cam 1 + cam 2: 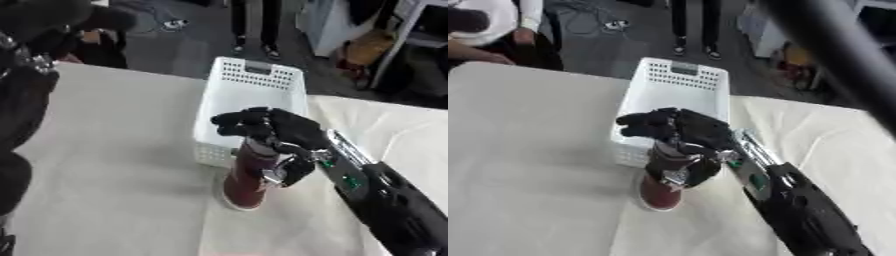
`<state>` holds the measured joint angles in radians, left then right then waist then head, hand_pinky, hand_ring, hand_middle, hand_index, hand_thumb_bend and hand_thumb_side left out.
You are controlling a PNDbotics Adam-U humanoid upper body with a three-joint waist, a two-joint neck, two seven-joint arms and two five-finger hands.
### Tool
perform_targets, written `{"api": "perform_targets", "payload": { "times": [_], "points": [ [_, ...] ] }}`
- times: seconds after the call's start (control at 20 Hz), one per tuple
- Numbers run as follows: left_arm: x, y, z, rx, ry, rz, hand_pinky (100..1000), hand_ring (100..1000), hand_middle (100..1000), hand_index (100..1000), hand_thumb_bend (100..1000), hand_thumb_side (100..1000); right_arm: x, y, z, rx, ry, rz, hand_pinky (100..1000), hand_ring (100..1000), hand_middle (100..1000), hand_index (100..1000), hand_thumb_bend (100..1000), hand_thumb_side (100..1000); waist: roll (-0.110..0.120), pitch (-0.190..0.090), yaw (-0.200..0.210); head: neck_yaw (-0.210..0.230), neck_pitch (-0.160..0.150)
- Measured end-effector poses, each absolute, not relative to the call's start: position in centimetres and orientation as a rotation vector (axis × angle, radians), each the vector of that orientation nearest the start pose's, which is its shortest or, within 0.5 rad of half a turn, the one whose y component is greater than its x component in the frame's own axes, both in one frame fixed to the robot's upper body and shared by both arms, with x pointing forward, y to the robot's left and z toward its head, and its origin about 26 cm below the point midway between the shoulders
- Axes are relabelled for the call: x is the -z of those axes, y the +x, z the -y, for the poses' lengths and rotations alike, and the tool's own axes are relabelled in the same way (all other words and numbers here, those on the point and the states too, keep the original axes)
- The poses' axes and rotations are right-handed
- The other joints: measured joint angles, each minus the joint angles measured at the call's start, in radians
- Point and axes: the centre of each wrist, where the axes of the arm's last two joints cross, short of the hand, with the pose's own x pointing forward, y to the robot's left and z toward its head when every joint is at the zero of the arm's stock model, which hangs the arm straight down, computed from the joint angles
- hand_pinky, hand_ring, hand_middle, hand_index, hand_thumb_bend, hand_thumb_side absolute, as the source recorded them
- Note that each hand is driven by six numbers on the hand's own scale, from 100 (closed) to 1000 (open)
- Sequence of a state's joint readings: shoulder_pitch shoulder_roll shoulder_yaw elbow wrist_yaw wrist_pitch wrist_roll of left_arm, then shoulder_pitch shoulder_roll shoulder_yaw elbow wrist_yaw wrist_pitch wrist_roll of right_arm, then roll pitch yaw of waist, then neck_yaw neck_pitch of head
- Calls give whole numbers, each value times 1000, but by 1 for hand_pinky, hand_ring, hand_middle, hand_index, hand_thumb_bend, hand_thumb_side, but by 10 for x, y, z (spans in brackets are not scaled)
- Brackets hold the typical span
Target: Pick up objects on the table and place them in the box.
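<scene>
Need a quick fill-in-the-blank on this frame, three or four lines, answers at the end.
1. The right robot hand is open beside the top of a dark ____ bottle.
2. The bottle stands on the cloth just in front of the ____ perforated basket.
3. The basket holds ____ objects so far.

Missing words: red; white; no
</scene>
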<state>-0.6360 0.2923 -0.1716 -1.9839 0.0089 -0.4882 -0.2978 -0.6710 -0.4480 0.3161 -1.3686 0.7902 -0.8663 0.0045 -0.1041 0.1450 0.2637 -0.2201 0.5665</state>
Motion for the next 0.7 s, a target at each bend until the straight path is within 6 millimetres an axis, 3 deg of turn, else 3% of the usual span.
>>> {"api": "perform_targets", "payload": {
  "times": [0.05,0.35,0.45,0.5,0.55,0.6,0.7],
  "points": [
    [-277,311,-178,-1088,282,-2970,887,798,904,928,323,840,-160,411,228,1918,467,-2522,574,707,864,919,148,1000,0,0,0,0,0],
    [-277,311,-178,-1089,282,-2968,886,798,904,928,321,841,-156,411,225,1789,447,-2600,136,307,512,579,267,1000,0,0,0,0,0],
    [-277,311,-178,-1090,282,-2967,886,798,904,928,321,841,-155,410,223,1709,422,-2648,100,276,483,552,285,1000,0,1,0,0,0],
    [-277,311,-178,-1091,282,-2966,886,798,904,928,320,841,-154,410,221,1671,409,-2670,100,159,362,473,331,1000,0,1,0,0,0],
    [-277,311,-178,-1091,282,-2966,886,797,904,928,321,841,-152,410,221,1638,395,-2689,100,119,306,428,353,1000,0,1,0,0,0],
    [-277,311,-178,-1091,282,-2966,886,797,904,928,321,841,-151,409,219,1599,379,-2712,100,100,223,372,379,1000,0,1,-1,0,-1],
    [-277,311,-178,-1091,282,-2966,886,797,904,928,320,842,-149,409,216,1522,362,-2755,100,100,139,287,401,1000,0,4,-1,1,-1]
  ]
}}
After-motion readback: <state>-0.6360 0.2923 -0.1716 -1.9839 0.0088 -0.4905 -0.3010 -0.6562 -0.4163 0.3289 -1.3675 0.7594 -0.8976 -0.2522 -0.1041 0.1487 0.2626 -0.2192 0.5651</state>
